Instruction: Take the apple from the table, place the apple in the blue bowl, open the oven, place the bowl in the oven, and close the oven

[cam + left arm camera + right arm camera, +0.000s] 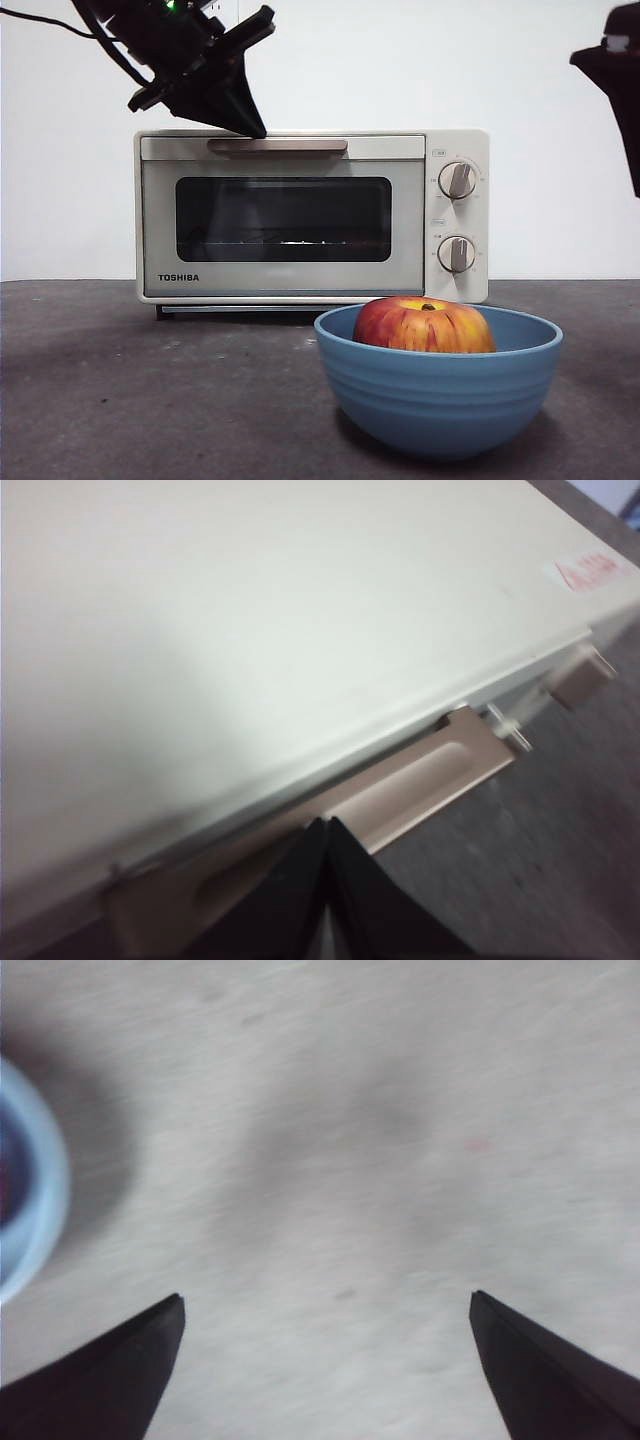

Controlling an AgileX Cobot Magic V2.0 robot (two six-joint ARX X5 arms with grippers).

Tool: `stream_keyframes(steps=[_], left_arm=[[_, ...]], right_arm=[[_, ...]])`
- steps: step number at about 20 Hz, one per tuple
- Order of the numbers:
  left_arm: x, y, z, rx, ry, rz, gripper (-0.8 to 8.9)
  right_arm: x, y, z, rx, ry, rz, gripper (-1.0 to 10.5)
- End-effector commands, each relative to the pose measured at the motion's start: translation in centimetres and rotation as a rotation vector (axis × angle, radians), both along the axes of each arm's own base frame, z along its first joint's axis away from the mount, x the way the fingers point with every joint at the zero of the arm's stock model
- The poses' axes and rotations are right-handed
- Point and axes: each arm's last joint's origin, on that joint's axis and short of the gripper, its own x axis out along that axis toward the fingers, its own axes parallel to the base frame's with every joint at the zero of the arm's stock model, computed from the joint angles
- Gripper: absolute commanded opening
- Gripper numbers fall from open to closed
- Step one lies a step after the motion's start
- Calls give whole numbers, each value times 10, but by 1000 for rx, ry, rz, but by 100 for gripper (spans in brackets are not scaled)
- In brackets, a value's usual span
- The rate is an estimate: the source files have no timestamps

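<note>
At the front of the table (120, 400) I see the apple (424, 324) resting inside the blue bowl (440, 392), ahead of the closed oven (310, 215). My left gripper (258, 128) hangs at the oven's top front edge, jaws clenched together with nothing between them, tips just above the beige handle (420, 790). My right gripper (325, 1305) waits high over bare table, jaws spread wide, the bowl's rim beside it.

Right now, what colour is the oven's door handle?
Beige, a flat bar handle across the top of the cream oven door; the front view shows it best.
</note>
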Motion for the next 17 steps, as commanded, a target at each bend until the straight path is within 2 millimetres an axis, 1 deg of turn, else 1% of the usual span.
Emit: stream_keyframes(steps=[1, 9, 15, 17], left_arm=[[-7, -8, -20, 75, 131, -41, 7], [-29, -19, -32, 168, 296, -104, 7], [-43, -23, -39, 236, 405, -137, 7], [-47, -23, -38, 242, 420, -144, 7]], right_arm=[[0, 4, -1, 50, 38, -4, 448], [-1, 4, -2, 64, 59, -9, 448], [-3, 3, -2, 68, 84, -9, 448], [-3, 4, -3, 92, 104, 1, 448]])
